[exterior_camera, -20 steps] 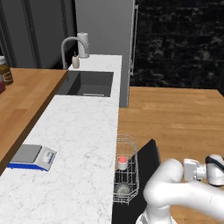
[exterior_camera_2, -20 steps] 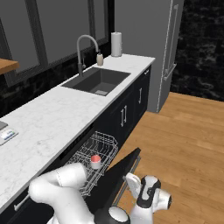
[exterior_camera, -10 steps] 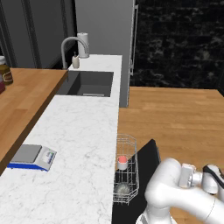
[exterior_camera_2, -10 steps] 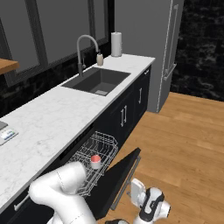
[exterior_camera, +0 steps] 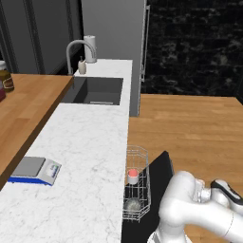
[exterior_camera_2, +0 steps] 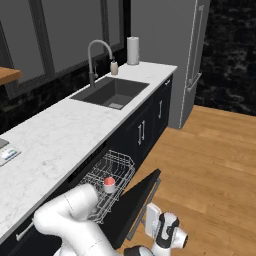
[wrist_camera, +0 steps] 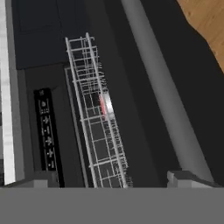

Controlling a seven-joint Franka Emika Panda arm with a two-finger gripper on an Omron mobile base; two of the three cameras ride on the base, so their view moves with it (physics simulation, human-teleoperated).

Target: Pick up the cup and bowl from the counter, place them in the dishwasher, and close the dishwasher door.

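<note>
The cup (exterior_camera_2: 109, 184) stands upright in the white wire rack (exterior_camera_2: 107, 182), mouth up, its red-pink inside showing through the wires. In the left base view the cup (exterior_camera: 133, 176) sits about midway along the rack (exterior_camera: 136, 185), and the bowl (exterior_camera: 133, 205) lies in the same rack nearer the arm, its round opening facing up. The rack is pulled out of the dishwasher (exterior_camera_2: 85, 172), its long axis running along the cabinet front.

The dishwasher door (exterior_camera_2: 136, 202) is a flat black panel, hinged low and tilted partway up, its free edge slanting above the wooden floor (exterior_camera_2: 210, 160).

The tool (wrist_camera: 118, 181) hangs low beside the door with its two dark fingertips (wrist_camera: 181, 178) set wide apart, nothing between them; it looks along the rack.

The worktop (exterior_camera: 80, 161) is white marble with grey veins over dark cabinets. A small scale (exterior_camera: 34, 170) rests at its left edge, and a dark sink (exterior_camera: 95, 90) with a curved tap (exterior_camera: 78, 52) is set in at the far end. A brown wooden top (exterior_camera: 23, 104) adjoins on the left. A tall grey fridge (exterior_camera_2: 175, 55) stands past the worktop's far end, against a black speckled wall (exterior_camera: 194, 47). No writing is legible anywhere.
</note>
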